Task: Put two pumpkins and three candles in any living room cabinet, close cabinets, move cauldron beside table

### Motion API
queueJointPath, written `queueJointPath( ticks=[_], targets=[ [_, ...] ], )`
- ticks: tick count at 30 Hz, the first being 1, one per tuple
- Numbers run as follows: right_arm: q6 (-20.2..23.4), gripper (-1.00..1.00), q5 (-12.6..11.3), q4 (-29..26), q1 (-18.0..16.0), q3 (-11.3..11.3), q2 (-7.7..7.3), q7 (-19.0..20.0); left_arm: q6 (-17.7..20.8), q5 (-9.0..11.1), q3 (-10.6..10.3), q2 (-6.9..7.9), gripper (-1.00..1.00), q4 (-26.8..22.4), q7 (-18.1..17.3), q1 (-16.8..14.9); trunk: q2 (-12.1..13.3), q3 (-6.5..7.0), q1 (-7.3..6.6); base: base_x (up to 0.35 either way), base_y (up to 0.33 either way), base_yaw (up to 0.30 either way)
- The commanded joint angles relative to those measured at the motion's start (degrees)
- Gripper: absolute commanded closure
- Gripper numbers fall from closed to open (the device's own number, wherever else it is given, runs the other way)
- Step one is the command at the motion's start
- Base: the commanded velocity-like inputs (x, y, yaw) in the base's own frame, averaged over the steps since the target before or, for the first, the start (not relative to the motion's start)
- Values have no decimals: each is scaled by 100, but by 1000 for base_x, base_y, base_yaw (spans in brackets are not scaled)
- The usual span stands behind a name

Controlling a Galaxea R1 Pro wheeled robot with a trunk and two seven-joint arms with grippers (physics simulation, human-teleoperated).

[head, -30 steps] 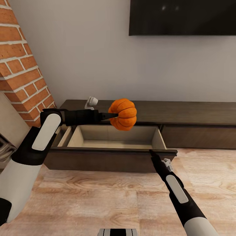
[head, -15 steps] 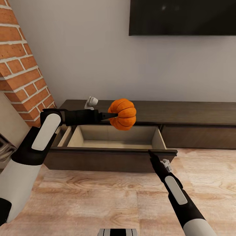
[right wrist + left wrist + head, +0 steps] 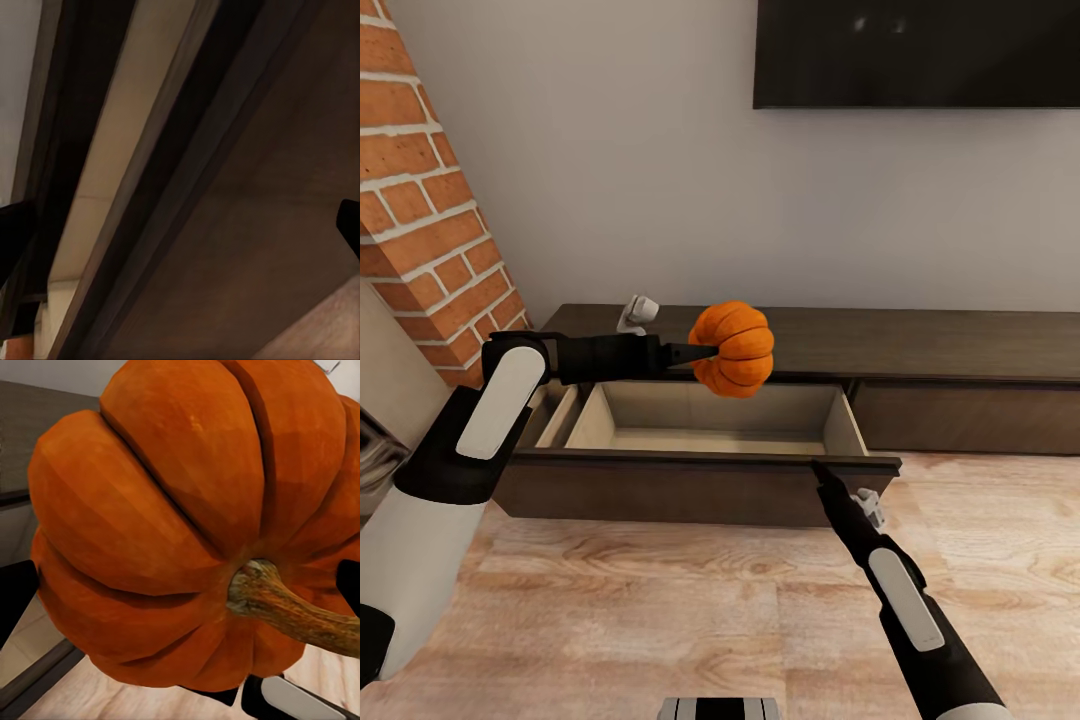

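Left gripper (image 3: 695, 353) was clamped on a pumpkin (image 3: 734, 349), held above the pulled-out cabinet drawer (image 3: 700, 470), w/ nothing inside yet. Right gripper (image 3: 818, 467) sat at the drawer's front edge; finger gap can't be told. Drop-in, closing, candles, cauldron left.

tv (image 3: 915, 52): dark screen, wall-mounted, 1 o'clock
wall (image 3: 610, 170): plain grey, 12 o'clock
brick column (image 3: 430, 190): red brick, slanted, 10 o'clock
floor (image 3: 660, 600): light wood planks, 6 o'clock
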Motion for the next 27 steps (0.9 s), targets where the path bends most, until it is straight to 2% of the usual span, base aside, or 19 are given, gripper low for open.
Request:
queueJointPath(
  ticks=[1,9,16,20,27],
  targets=[
    [8,-100,-44,-19,6,9,-3,-35,7,-31,-3,4,100,4,-55,-5,-2,-5,-1,0,0,0],
    [106,-100,23,-430,244,5,-13,-96,7,-31,-2,23,100,22,-55,-5,-2,-5,-1,0,0,0],
    [127,-100,30,-936,516,5,-28,-303,7,-28,-2,24,100,50,-55,-5,-2,-5,-1,0,0,0],
    [324,-100,30,-1304,697,5,-32,-459,7,-30,1,24,100,52,-55,-5,-2,-5,-1,0,0,0],
    [393,-100,25,-1555,827,5,-36,-581,7,-46,12,27,100,58,-55,-5,-2,-5,-1,0,0,0]
  ],
)
